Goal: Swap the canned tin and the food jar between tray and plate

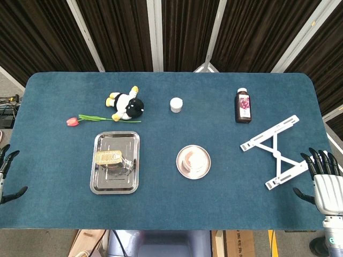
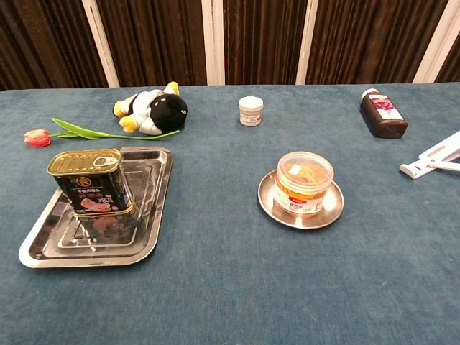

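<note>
Both hands, left (image 1: 8, 174) and right (image 1: 324, 179), spread, hold nothing; canned tin (image 2: 91, 182) stands in tray (image 2: 147, 237), food jar (image 2: 304, 183) on plate (image 2: 334, 212).

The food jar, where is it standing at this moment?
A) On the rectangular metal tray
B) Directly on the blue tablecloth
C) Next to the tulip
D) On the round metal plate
D: the food jar stands upright on the round metal plate, while the canned tin occupies the rectangular tray on the other side.
</note>
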`<move>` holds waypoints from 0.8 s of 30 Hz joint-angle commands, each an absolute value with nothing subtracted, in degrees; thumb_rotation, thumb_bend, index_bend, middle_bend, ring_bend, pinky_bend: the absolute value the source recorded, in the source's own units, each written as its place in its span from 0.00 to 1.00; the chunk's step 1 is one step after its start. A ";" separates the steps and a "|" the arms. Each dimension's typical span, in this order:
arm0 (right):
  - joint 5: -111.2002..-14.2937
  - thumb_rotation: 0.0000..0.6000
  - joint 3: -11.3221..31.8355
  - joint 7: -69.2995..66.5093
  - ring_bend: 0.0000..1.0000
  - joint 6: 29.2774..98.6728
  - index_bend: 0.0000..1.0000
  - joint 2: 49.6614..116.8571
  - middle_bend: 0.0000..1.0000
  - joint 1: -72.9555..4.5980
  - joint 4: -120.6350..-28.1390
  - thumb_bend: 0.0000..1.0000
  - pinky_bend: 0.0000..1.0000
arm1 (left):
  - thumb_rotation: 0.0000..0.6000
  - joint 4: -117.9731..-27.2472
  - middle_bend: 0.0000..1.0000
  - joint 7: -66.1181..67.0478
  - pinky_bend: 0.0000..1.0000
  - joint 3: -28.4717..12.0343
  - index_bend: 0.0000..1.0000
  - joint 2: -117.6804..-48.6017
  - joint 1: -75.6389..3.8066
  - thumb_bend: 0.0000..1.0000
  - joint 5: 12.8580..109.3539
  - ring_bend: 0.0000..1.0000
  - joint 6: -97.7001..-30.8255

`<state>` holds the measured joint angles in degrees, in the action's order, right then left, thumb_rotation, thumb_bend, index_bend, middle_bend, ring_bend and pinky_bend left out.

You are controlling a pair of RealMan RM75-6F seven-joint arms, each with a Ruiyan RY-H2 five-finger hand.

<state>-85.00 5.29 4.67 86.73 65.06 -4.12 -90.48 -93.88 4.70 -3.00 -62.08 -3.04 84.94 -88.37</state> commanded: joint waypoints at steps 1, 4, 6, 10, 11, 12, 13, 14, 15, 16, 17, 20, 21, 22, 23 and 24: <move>-85.14 1.00 5.21 4.85 0.00 86.84 0.16 65.09 0.09 -4.10 -90.54 0.06 0.00 | 1.00 -93.75 0.01 4.64 0.06 -3.09 0.14 -62.33 -3.17 0.11 85.02 0.00 -88.30; -85.56 1.00 5.12 4.67 0.00 87.36 0.16 64.84 0.09 -3.88 -90.98 0.06 0.00 | 1.00 -93.84 0.01 4.79 0.06 -2.88 0.14 -62.37 -3.26 0.11 85.16 0.00 -87.94; -85.73 1.00 5.04 4.55 0.00 87.57 0.16 64.69 0.09 -3.75 -91.16 0.06 0.00 | 1.00 -93.95 0.01 4.89 0.06 -2.81 0.14 -62.38 -3.21 0.11 85.47 0.00 -88.15; -85.70 1.00 4.93 4.30 0.00 87.30 0.16 64.53 0.08 -3.77 -91.46 0.06 0.00 | 1.00 -93.98 0.01 5.20 0.06 -2.64 0.14 -62.47 -2.99 0.11 86.18 0.00 -88.80; -85.63 1.00 4.88 4.30 0.00 87.06 0.16 64.51 0.08 -3.82 -91.54 0.06 0.00 | 1.00 -93.91 0.01 5.17 0.06 -2.63 0.14 -62.51 -2.99 0.11 86.33 0.00 -88.90; -85.54 1.00 4.79 4.28 0.00 86.76 0.16 64.43 0.08 -3.87 -91.70 0.06 0.00 | 1.00 -93.81 0.01 5.13 0.06 -2.63 0.14 -62.56 -3.01 0.11 86.43 0.00 -88.91; -85.51 1.00 4.72 4.23 0.00 86.60 0.15 64.36 0.07 -3.88 -91.81 0.06 0.00 | 1.00 -93.76 0.01 5.10 0.06 -2.62 0.14 -62.58 -3.02 0.11 86.43 0.00 -88.87; -85.47 1.00 4.61 4.04 0.00 86.31 0.15 64.29 0.07 -3.92 -91.96 0.06 0.00 | 1.00 -93.72 0.01 5.04 0.06 -2.65 0.14 -62.58 -3.06 0.11 86.27 0.00 -88.70; -85.45 1.00 4.53 3.88 0.00 86.07 0.14 64.24 0.07 -3.97 -92.01 0.06 0.00 | 1.00 -93.75 0.01 5.00 0.06 -2.72 0.14 -62.58 -3.08 0.11 86.06 0.00 -88.60; -85.41 1.00 4.30 3.63 0.00 85.49 0.14 64.08 0.07 -4.07 -92.07 0.06 0.00 | 1.00 -93.84 0.01 5.02 0.06 -2.85 0.14 -62.62 -3.05 0.11 85.69 0.00 -88.55; -84.90 1.00 4.04 2.75 0.00 84.47 0.13 63.80 0.06 -4.16 -92.65 0.06 0.00 | 1.00 -93.88 0.01 5.60 0.06 -2.76 0.14 -62.69 -2.98 0.11 85.84 0.00 -88.69; -84.46 1.00 3.81 1.59 0.00 83.13 0.12 63.17 0.05 -4.45 -93.45 0.06 0.00 | 1.00 -93.95 0.01 5.96 0.06 -2.60 0.14 -62.79 -3.04 0.11 85.96 0.00 -88.45; -84.50 1.00 3.67 1.09 0.00 82.60 0.12 63.01 0.04 -4.62 -93.62 0.06 0.00 | 1.00 -93.94 0.00 6.07 0.06 -2.63 0.14 -62.79 -3.12 0.11 85.76 0.00 -88.19; -84.61 1.00 3.55 0.59 0.00 82.15 0.12 62.90 0.04 -4.79 -93.75 0.06 0.00 | 1.00 -93.94 0.00 6.30 0.06 -2.69 0.14 -62.79 -3.18 0.11 85.47 0.00 -87.94; -84.74 1.00 3.49 0.18 0.00 81.88 0.11 62.90 0.04 -4.94 -93.86 0.06 0.00 | 1.00 -93.97 0.00 6.59 0.06 -2.75 0.14 -62.78 -3.25 0.11 85.21 0.00 -87.74; -84.84 1.00 3.48 -0.06 0.00 81.77 0.11 63.02 0.03 -5.04 -93.90 0.06 0.00 | 1.00 -94.02 0.00 6.82 0.06 -2.80 0.14 -62.79 -3.28 0.11 85.08 0.00 -87.65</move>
<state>-84.76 3.58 0.16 81.96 63.05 -4.89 -93.76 -93.97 6.59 -2.74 -62.77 -3.20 85.30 -87.85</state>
